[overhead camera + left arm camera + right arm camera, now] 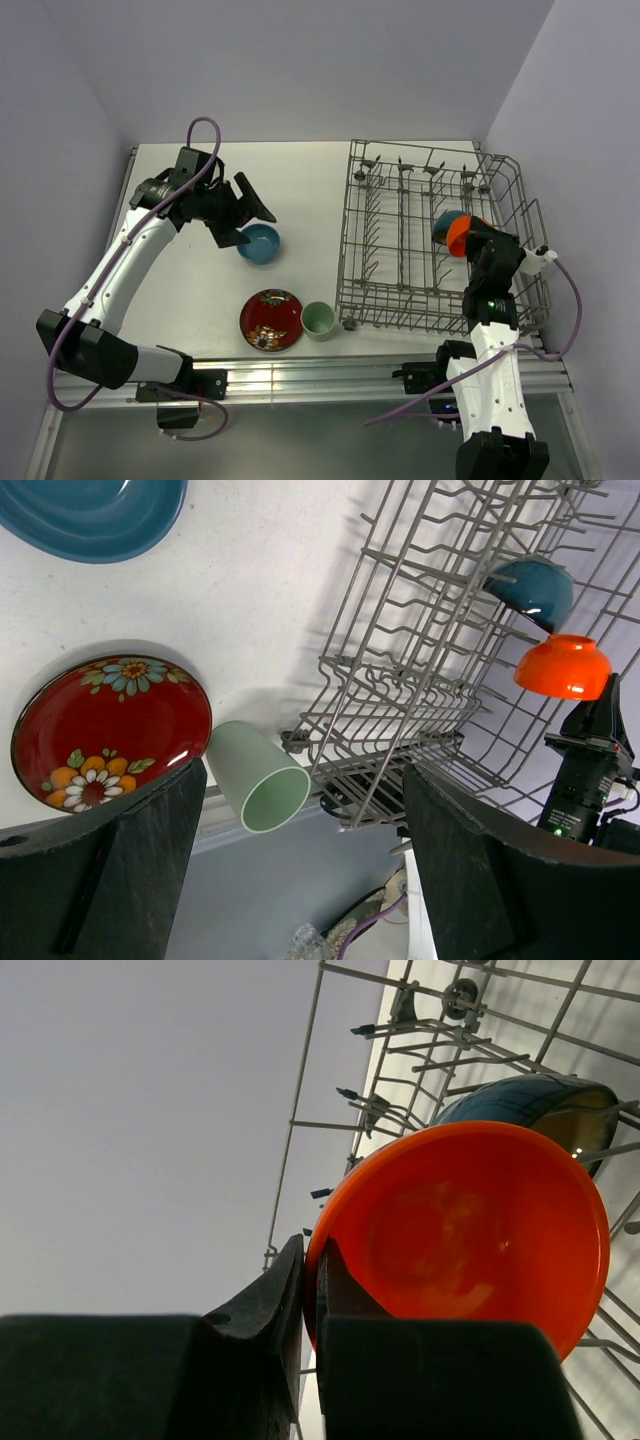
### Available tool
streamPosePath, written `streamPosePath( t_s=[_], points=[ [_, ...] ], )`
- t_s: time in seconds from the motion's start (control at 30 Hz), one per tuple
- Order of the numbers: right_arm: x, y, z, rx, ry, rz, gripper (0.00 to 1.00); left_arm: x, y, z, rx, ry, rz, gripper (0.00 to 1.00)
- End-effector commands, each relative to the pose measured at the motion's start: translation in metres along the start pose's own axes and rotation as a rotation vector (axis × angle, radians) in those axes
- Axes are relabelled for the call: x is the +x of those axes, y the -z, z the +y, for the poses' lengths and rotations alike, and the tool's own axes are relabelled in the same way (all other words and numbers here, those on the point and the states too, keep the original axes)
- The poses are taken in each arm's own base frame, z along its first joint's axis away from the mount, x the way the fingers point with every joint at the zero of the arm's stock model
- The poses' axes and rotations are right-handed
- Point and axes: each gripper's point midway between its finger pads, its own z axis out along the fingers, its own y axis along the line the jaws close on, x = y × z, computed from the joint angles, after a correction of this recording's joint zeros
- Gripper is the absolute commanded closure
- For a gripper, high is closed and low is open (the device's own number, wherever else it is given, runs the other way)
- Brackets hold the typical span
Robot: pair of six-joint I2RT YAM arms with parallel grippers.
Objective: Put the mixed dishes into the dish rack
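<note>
Top external: rack [440, 240] sits on the right half of the bench [300, 180]. Three dishes are loose on the left half and two bowls are at the rack.
Orange bowl [470, 1230]: held on edge over the rack's right side, just beside the dark bowl [530, 1105]. Cannot tell whether it touches the tines.
Right claw [310, 1260]: clenched on the orange bowl's rim, one finger inside the wall and one outside.
Left claw [256, 228]: released, fingers wide apart, nothing between them. It hangs near the blue bowl [259, 243].
Dark bowl: in the rack, tipped among the tines.
Blue bowl: upright on the bench, left of the rack.
Plate [271, 319]: flat near the front edge.
Cup [318, 320]: mouth up, just beside the plate, between it and the rack's front corner.
Handling (judgement): all pieces look glazed, stiff and slick, light enough for a rim pinch and liable to chip against wire.
- Bowls and cup: pinch the wall at the rim.
- Plate: lies flat with little lip to catch, probably the hardest pick.
Surface: white, smooth and matte. Dishes would likely slide if nudged.
Room: pale walls close in on three sides. The rack's right side is near the right wall, so the right arm has little room there.
</note>
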Motion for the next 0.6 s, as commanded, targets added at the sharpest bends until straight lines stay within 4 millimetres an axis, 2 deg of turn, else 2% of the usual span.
streamPosePath(
  t_s=[0.0,0.03,0.2,0.23,0.27,0.33,0.57],
  points=[
    [-0.014,0.008,0.037,-0.052,0.028,-0.02,1.0,-0.005,0.01,-0.018,0.076,-0.022,-0.034,0.15],
    [-0.015,0.008,0.043,-0.055,0.032,-0.021,1.0,-0.007,0.011,-0.019,0.075,-0.027,-0.043,0.15],
    [-0.009,0.008,0.04,-0.012,0.072,0.021,1.0,-0.011,0.007,-0.02,0.06,-0.045,-0.036,0.15],
    [-0.01,0.01,0.046,-0.012,0.079,0.026,1.0,-0.013,0.006,-0.02,0.055,-0.047,-0.038,0.15],
    [-0.009,0.011,0.04,0.017,0.09,0.037,1.0,-0.014,0.005,-0.02,0.049,-0.05,-0.038,0.15],
    [-0.011,0.014,0.044,0.008,0.092,0.032,1.0,-0.018,0.008,-0.025,0.052,-0.059,-0.048,0.15],
    [-0.008,0.017,0.032,0.064,0.075,0.051,1.0,-0.032,0.012,-0.033,0.03,-0.092,-0.077,0.15]
  ],
)
